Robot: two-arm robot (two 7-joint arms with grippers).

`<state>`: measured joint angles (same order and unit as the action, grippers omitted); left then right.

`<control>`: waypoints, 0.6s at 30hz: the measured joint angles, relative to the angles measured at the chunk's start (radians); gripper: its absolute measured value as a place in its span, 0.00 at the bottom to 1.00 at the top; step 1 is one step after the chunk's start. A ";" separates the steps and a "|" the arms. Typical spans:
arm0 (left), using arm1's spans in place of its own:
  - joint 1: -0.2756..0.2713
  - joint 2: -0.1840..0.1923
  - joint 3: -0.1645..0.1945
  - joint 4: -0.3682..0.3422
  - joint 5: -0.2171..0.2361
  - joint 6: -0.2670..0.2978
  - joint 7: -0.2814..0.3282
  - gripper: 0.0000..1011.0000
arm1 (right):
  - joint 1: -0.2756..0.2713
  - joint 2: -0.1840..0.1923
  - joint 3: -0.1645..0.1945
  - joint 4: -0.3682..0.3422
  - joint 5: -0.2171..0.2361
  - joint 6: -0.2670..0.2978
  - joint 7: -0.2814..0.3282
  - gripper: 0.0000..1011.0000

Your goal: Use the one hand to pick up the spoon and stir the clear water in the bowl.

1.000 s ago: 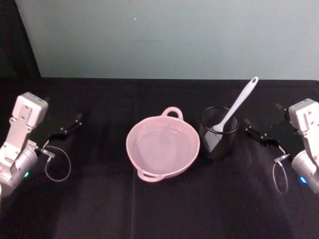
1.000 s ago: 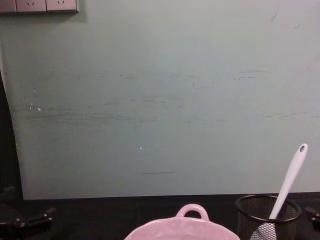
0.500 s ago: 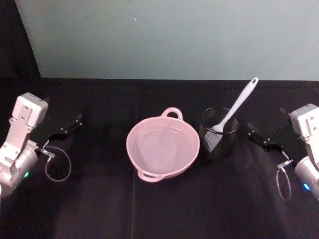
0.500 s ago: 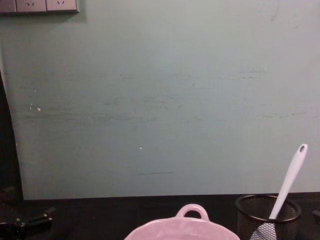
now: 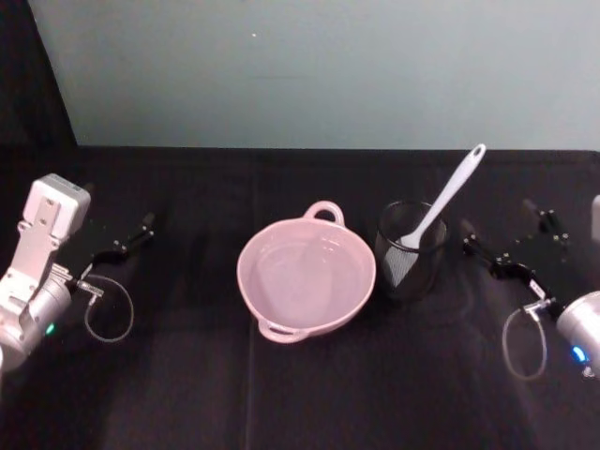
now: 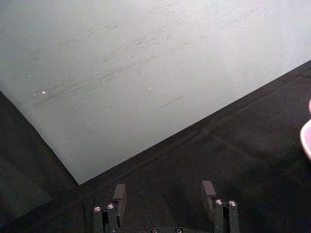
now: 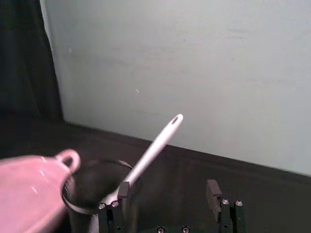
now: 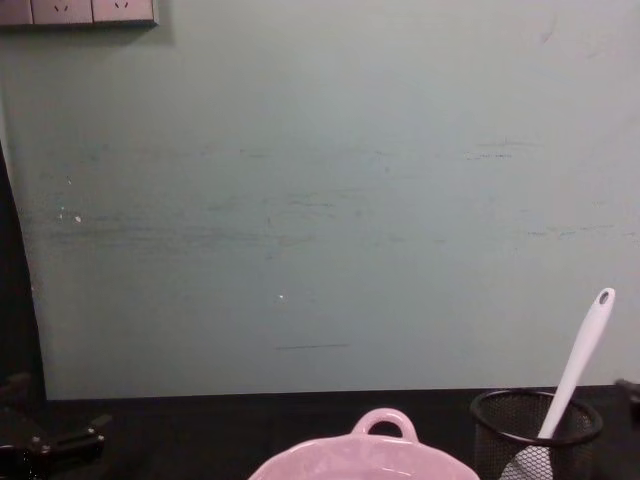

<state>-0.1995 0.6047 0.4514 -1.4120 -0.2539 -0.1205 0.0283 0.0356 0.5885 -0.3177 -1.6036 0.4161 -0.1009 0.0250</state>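
Note:
The pale pink bowl point(image 5: 265, 246) sits mid-table, and the clear water point(image 5: 305, 281) in it shows as a faint sheen. Just right of it the white spoon point(image 5: 450, 194) leans in a black mesh cup point(image 5: 412, 251), blade down, handle up and to the right. My right gripper point(image 5: 496, 217) hovers open to the right of the cup, clear of the spoon. In the right wrist view its fingers point(image 7: 213, 190) stand apart, with the spoon point(image 7: 151, 149), cup point(image 7: 90, 194) and bowl point(image 7: 26, 187) ahead. My left gripper point(image 5: 120, 221) rests open at the far left.
Black cloth covers the table point(image 5: 309, 394) up to a pale green wall point(image 5: 319, 66). A grey cable loop point(image 5: 108, 314) hangs by the left arm and another point(image 5: 523, 349) by the right. The chest view shows the bowl's loop handle point(image 8: 384, 424) and the cup point(image 8: 535, 425).
The right arm has shifted right, its white wrist housing leaving the head view, and its gripper has risen beside the cup. The left arm, bowl and spoon are unmoved.

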 joint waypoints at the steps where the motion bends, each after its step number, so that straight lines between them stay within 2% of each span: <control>1: 0.000 0.000 0.000 0.000 0.000 0.000 0.000 1.00 | 0.003 -0.010 0.006 0.006 0.025 -0.001 0.017 0.99; 3: 0.000 0.000 0.000 0.000 0.000 0.000 0.000 1.00 | 0.023 -0.051 0.026 0.038 0.114 -0.004 0.078 0.99; 4: 0.000 0.000 0.000 0.000 0.000 0.000 0.000 1.00 | 0.023 -0.051 0.026 0.038 0.114 -0.004 0.078 0.99; 5: 0.000 0.000 0.000 0.000 0.000 0.000 0.000 1.00 | 0.036 -0.072 0.036 0.055 0.153 -0.003 0.103 0.99; 7: 0.000 0.000 0.000 0.000 0.000 0.000 0.000 1.00 | 0.049 -0.092 0.044 0.074 0.184 -0.001 0.123 0.99; 13: 0.000 0.000 0.000 0.000 0.000 0.000 0.000 1.00 | 0.121 -0.180 0.090 0.170 0.327 0.030 0.208 0.99; 14: 0.000 0.000 0.000 0.000 0.000 0.000 0.000 1.00 | 0.121 -0.180 0.090 0.170 0.327 0.030 0.208 0.99; 16: 0.000 0.000 0.000 0.000 0.000 0.000 0.000 1.00 | 0.153 -0.214 0.110 0.213 0.385 0.056 0.243 0.99; 18: 0.000 0.000 0.000 0.000 0.000 0.000 0.000 1.00 | 0.161 -0.221 0.116 0.223 0.401 0.065 0.252 0.99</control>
<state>-0.1995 0.6047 0.4514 -1.4120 -0.2539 -0.1205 0.0283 0.1969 0.3672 -0.2022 -1.3806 0.8169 -0.0356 0.2767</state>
